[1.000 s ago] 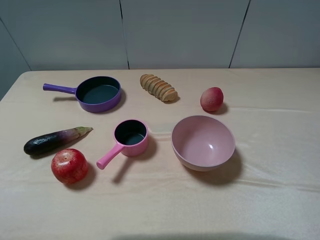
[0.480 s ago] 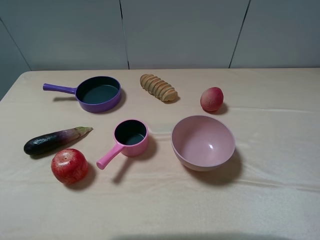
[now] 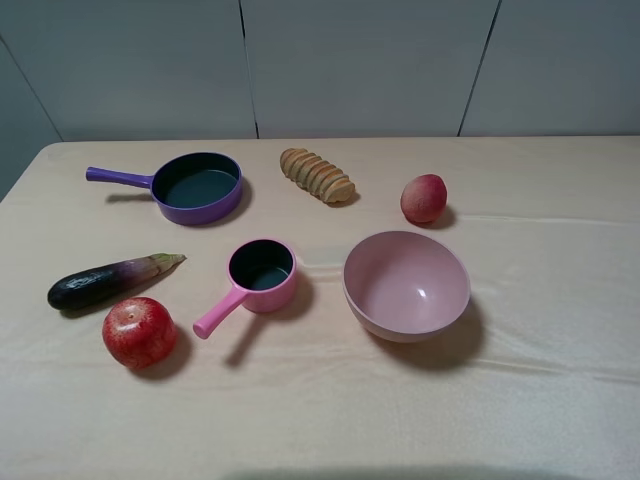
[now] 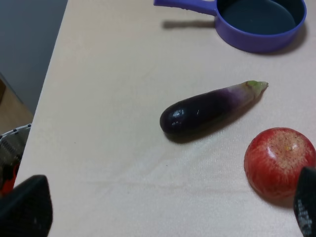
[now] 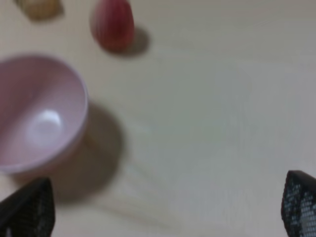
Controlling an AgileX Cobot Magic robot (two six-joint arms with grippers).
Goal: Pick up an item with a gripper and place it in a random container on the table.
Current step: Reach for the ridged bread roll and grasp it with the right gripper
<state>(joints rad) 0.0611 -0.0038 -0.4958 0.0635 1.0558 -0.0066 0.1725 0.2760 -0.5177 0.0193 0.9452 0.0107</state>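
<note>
The tan ridged bread roll (image 3: 317,175) lies on the beige table (image 3: 540,390) at the back middle; a blurred tan bit of it shows in the right wrist view (image 5: 39,7). The purple frying pan (image 3: 197,186) sits to its left, empty, with its handle pointing left, and also shows in the left wrist view (image 4: 259,22). Neither gripper shows in the exterior high view. My left gripper (image 4: 165,210) is open and empty, near the eggplant and the red fruit. My right gripper (image 5: 163,207) is open and empty, to the right of the pink bowl.
A pink saucepan (image 3: 262,272) and a pink bowl (image 3: 406,285) stand mid-table. A dark purple eggplant (image 3: 110,280) and a red fruit (image 3: 139,331) lie front left. Another red fruit (image 3: 424,198) sits right of the roll. The table's left edge (image 4: 49,84) is near my left gripper.
</note>
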